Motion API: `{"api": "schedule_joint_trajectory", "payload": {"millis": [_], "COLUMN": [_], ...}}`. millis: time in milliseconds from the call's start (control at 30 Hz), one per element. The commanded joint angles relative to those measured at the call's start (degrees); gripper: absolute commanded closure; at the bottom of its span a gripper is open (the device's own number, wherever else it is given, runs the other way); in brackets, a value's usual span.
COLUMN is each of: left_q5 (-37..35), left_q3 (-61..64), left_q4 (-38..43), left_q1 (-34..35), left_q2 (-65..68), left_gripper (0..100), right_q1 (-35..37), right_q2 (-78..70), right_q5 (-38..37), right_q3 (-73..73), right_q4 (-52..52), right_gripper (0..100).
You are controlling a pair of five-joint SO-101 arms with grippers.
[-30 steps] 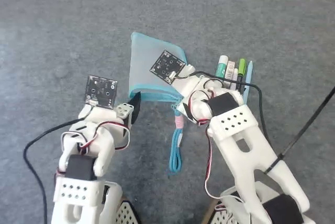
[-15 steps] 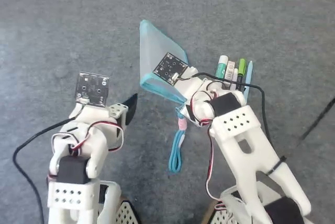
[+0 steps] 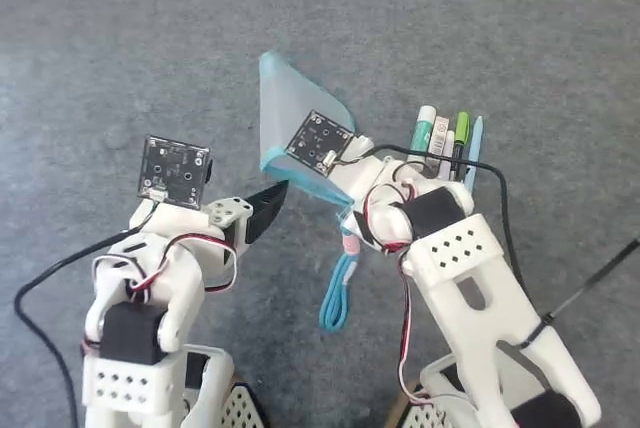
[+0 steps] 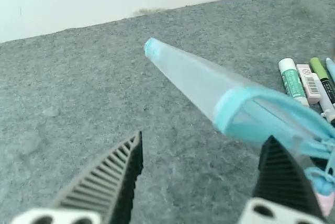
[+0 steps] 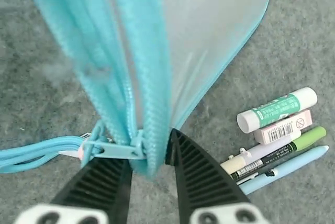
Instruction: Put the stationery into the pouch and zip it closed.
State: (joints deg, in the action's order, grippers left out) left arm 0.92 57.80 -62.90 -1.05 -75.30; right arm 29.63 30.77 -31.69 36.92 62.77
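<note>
Pouch: a see-through pouch (image 3: 292,113) with light blue trim is held up at a slant, and its far corner points away from the arms. In the left wrist view it (image 4: 209,85) appears raised off the counter.
Right gripper: the right gripper (image 5: 149,156) is pinching the pouch's zipper edge (image 5: 152,103), one black finger on each side of the blue tape.
Zipper pull: the zipper pull (image 5: 112,149) hangs just beside the pinched spot.
Strap: a blue strap (image 3: 337,293) trails from the zipper end down onto the counter between the two arms, with a small pink tag (image 3: 347,243) near its top.
Left gripper: the left gripper (image 4: 204,140) is spread wide with nothing between its fingers. In the high view one dark finger (image 3: 268,206) sits just below the pouch's near corner; whether it touches cannot be told.
Stationery: a glue stick (image 5: 277,110), an eraser (image 5: 282,128), a white pen (image 5: 251,157), a green pen (image 5: 301,141) and a blue pen (image 5: 285,169) lie side by side on the counter, outside the pouch and next to the right arm.
Counter: the counter (image 3: 120,68) is covered in a grey, carpet-like material.
</note>
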Motion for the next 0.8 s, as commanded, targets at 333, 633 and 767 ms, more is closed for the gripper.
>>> {"api": "schedule_joint_trajectory", "payload": {"millis": [333, 633, 767], "left_q5": [-0.62, 4.22, 5.1], "left_q3": [2.95, 10.95, 15.08], "left_q4": [9.67, 16.53, 19.87], "left_q1": [1.41, 3.87, 3.43], "left_q2": [-0.53, -0.44, -0.44], "left_gripper": [66, 72, 79], "right_q1": [4.35, 4.09, 4.18], "right_q2": [3.47, 5.85, 12.26], "right_q5": [-0.88, -0.97, -2.29], "right_q3": [0.97, 0.88, 0.97], "right_q4": [1.01, 2.24, 5.05], "right_gripper": [99.1, 99.1, 99.1]}}
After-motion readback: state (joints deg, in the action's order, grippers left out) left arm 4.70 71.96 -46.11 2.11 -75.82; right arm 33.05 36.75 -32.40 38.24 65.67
